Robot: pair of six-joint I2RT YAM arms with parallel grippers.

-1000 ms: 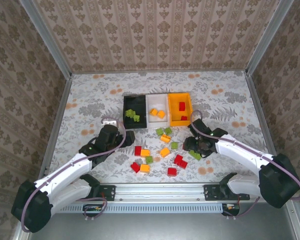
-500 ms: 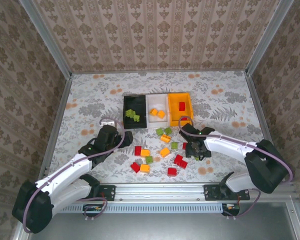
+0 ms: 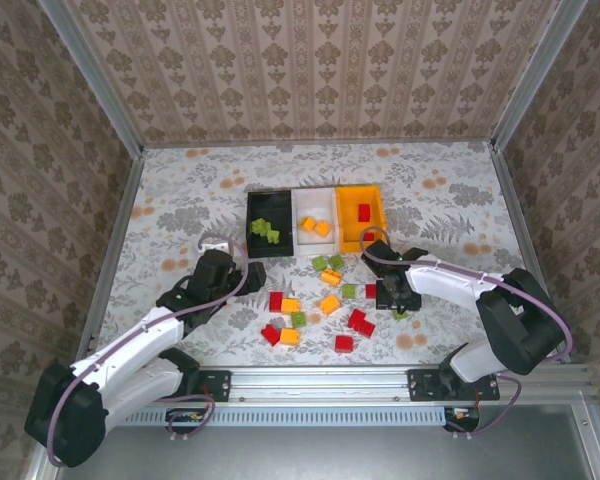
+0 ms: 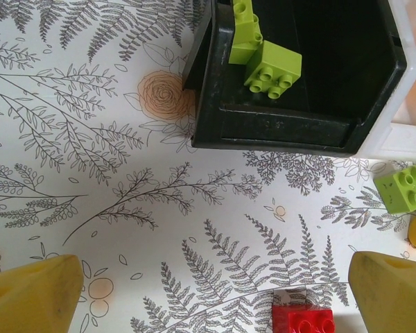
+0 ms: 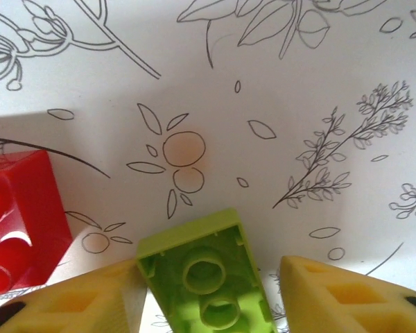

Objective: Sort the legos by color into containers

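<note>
A lime green lego (image 5: 194,250) is being bracketed by the right gripper (image 5: 206,277), lying between its fingers with its hollow underside turned up toward the wrist. One finger (image 5: 76,298) is being pressed against the brick's side, while a thin gap is showing at the other, so whether the brick is truly clamped cannot be told. A red lego (image 5: 17,222) is lying just outside the touching finger.

For the step to be done well, the closing is best completed squarely on the brick's two flat sides. The lift is best made straight up, so that the red neighbour is not dragged along.

The black container (image 3: 252,205), ahead and to the left of this gripper beyond the scattered pile, is already holding green legos (image 3: 266,230) and is judged the likely destination. A carry above the pile is advised.

The left gripper (image 4: 215,291) is being held wide open with nothing between its fingers. The black container's near wall is standing just ahead of its fingertips.
</note>
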